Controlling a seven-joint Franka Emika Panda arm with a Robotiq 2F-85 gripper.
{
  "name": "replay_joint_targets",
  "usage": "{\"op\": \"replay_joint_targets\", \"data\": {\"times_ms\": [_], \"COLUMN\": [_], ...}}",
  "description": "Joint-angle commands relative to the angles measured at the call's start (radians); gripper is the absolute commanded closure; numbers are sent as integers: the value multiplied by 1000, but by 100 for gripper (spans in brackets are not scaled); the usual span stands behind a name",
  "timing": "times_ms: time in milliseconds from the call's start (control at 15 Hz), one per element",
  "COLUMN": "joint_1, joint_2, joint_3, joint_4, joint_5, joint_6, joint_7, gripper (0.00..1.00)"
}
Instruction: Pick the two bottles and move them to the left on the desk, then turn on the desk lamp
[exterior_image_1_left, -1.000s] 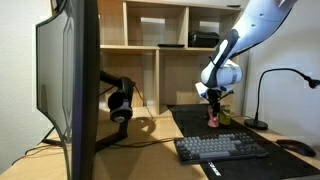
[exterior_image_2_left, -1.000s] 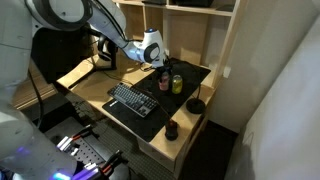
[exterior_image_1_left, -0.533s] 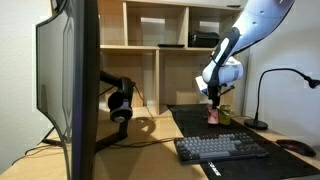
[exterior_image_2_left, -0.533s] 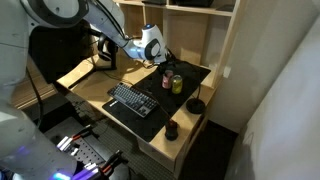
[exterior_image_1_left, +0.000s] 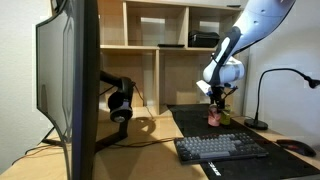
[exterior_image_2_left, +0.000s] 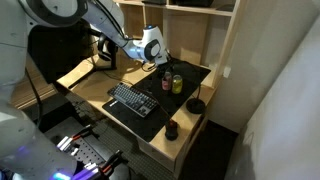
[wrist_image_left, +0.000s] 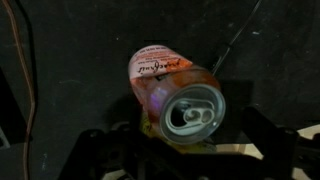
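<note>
Red bottle (wrist_image_left: 170, 88) stands upright on the black mat (exterior_image_2_left: 200, 73), pull-tab top facing straight up at the wrist view. The green bottle (exterior_image_2_left: 177, 83) is just beside it, on the side towards the lamp (exterior_image_1_left: 262, 100). Both sit at the back of the worktop (exterior_image_1_left: 150, 130), behind the keyboard (exterior_image_1_left: 222, 148), and I'd say neither has gone left yet. The hand (exterior_image_1_left: 217, 93) hangs right over the red one, spread wide and gripping nothing. In the wrist view the fingers (wrist_image_left: 97, 150) stand either side of the bottle, so it lies between and below them, with no contact that I can see. That spread looks set to clear the bottle's width on a straight drop. The green one is so close that a finger could nudge it on the way down. The lamp is well apart to the side, and by the task its turn comes last
</note>
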Motion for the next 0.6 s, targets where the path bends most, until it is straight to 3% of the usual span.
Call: {"op": "replay_joint_targets", "data": {"times_ms": [0,333,400,533], "joint_1": [-23,-71,-31,-42], "joint_2": [-57,-81,-42,-45], "joint_3": [14,63,19,30], "joint_4": [-36,-38,0,0], "joint_5": [6,38,18,28], "joint_6": [-15,-4,-6,-6], "joint_7": [-55,-170,-106,-135], "gripper": [0,0,0,0]}}
